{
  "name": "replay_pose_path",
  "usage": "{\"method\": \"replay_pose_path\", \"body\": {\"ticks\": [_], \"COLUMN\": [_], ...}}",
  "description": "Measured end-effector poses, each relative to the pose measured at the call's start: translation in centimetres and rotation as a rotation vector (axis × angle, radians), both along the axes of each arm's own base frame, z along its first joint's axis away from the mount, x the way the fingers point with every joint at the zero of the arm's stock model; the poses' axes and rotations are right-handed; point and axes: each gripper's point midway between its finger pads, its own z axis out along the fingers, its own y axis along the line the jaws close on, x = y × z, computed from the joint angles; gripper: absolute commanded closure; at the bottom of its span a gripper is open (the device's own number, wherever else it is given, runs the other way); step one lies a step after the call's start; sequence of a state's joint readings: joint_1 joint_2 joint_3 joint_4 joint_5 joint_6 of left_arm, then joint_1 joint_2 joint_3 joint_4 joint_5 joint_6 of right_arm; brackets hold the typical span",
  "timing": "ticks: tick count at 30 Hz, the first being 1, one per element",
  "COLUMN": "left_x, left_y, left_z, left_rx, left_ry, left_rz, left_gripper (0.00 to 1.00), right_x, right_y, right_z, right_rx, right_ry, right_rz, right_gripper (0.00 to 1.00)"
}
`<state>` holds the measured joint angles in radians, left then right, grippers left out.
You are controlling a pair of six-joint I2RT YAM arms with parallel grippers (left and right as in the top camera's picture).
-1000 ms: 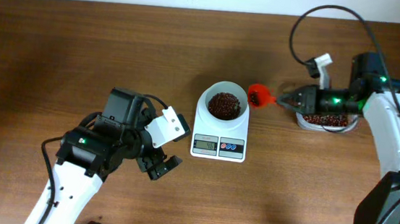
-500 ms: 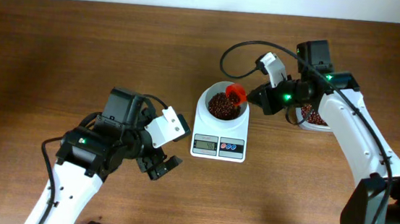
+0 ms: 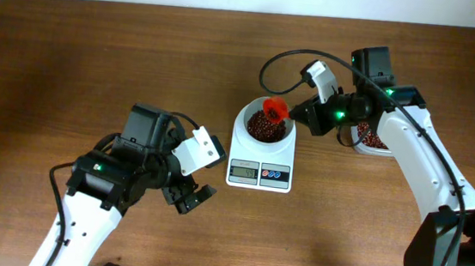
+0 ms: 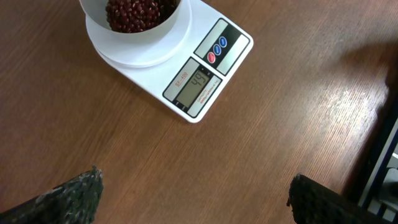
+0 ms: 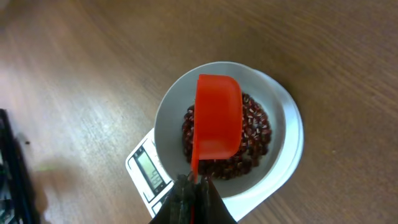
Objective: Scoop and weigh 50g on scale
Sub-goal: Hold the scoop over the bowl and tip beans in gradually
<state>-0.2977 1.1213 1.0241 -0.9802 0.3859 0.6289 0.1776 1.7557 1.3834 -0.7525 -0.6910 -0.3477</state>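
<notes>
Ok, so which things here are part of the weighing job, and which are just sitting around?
In use: scale, beans in its bowl, red scoop in the shut right gripper, tub of beans.
Idle: left gripper, open, apart from the scale.

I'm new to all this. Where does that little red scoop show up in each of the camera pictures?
Overhead: the red scoop is just right of centre, over the bowl's upper right edge.
Left wrist: not in it; only the bowl's lower part shows, at the top.
Right wrist: centre, above the beans, handle running down into the right gripper.
Shared landmark: the scale with its bowl of beans, in all three.
</notes>
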Motion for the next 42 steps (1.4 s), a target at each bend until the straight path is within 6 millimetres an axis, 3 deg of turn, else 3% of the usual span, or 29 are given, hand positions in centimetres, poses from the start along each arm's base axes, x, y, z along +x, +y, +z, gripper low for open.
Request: {"method": "replay_pose_path", "body": {"ticks": [13,22,42], "left_x": [0.0,0.0,0.0], "left_y": [0.0,0.0,0.0], "left_z": [0.0,0.0,0.0], "left_rx": [0.000,0.000,0.000], "left_ry": [0.000,0.000,0.000], "left_rz": [0.000,0.000,0.000], "left_gripper": [0.01,0.01,0.01], "right_x": [-0.8,1.0,0.9], "right_y": [1.4,0.0,0.0], "right_z": [1.4,0.4,0.3], "right_rx": [0.127,0.057,0.052], "right_ry": [0.077,0.123,0.118], "right_rz": [-0.004,-0.184,-0.169], "right_gripper": [0.96,0.96,0.96]}}
